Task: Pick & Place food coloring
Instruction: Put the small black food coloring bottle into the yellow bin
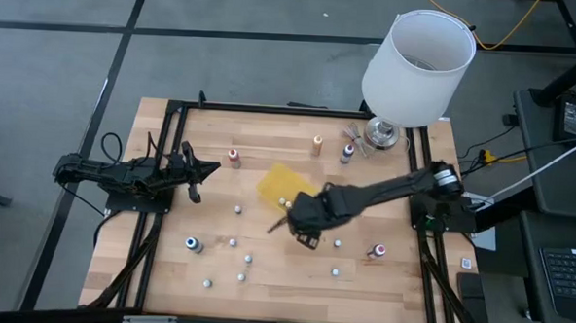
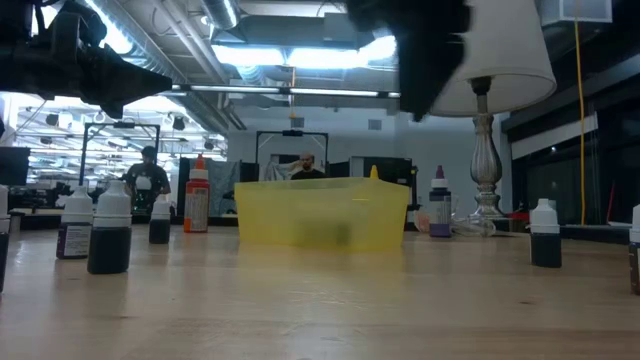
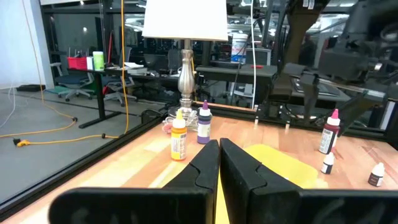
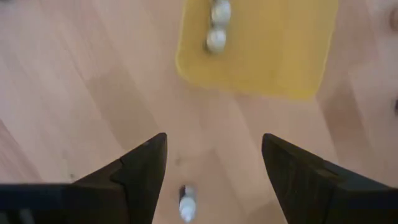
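Your right gripper (image 4: 214,165), jaws spread, hovers over a small bottle (image 4: 187,203) standing upright between them, tray (image 4: 273,56) at twelve o'clock.

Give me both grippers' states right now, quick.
Left gripper: shut, holding nothing, at the table's left side.
Right gripper: open, empty, above a small bottle near the yellow tray.

Two bottles (image 4: 216,28) in tray (image 4: 280,56); others scattered around.
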`<state>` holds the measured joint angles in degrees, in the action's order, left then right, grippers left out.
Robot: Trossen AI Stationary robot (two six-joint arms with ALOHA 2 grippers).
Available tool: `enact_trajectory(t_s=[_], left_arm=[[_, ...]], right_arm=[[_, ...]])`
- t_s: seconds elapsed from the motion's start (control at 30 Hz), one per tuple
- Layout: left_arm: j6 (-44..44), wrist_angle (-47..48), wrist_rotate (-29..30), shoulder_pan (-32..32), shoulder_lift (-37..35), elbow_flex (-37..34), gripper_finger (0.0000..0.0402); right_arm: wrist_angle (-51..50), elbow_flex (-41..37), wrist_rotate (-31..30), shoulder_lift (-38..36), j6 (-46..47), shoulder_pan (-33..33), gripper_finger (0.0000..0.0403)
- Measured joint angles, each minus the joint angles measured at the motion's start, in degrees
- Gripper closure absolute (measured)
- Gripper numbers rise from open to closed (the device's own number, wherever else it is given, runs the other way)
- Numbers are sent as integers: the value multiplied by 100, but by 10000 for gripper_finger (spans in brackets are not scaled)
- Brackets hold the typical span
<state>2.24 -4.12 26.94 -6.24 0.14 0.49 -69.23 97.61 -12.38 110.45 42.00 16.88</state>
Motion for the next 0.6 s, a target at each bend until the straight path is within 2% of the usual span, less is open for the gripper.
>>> enact_trajectory(t_s=[0.27,0.6], left_arm=[[0,0,2,0,0,0,391],[0,0,2,0,0,-2,390]], right_arm=[[95,-1174,-3,-534,1043,512,140],[583,-1871,35,-605,2038,923,140]])
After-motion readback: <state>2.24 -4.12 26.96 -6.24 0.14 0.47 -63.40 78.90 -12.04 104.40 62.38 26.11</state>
